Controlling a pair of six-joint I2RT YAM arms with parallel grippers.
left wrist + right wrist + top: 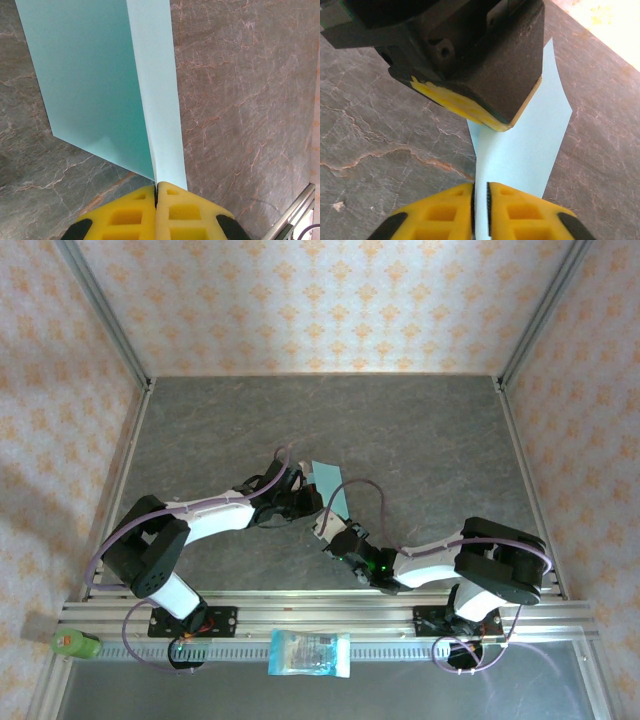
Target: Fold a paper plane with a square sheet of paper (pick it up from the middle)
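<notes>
The square sheet of paper [331, 486] is light teal-blue and bent along a crease, lifted over the middle of the grey table [420, 430]. My left gripper [302, 490] is shut on its near edge; in the left wrist view the yellow pads [135, 210] press together at the gripper's tip [156, 189], with the paper [100, 75] fanning away as two flaps. My right gripper [328, 526] straddles the same end of the paper [530, 150]. Its tip [480, 187] still shows a narrow slit with the sheet running through it. The left gripper [502, 125] hangs just beyond.
A blue-and-white printed packet [310, 652] lies on the aluminium rail [400, 612] between the arm bases. A green object [75, 643] sits at the rail's left end. Patterned walls and metal frame posts [100, 310] close in the table on three sides.
</notes>
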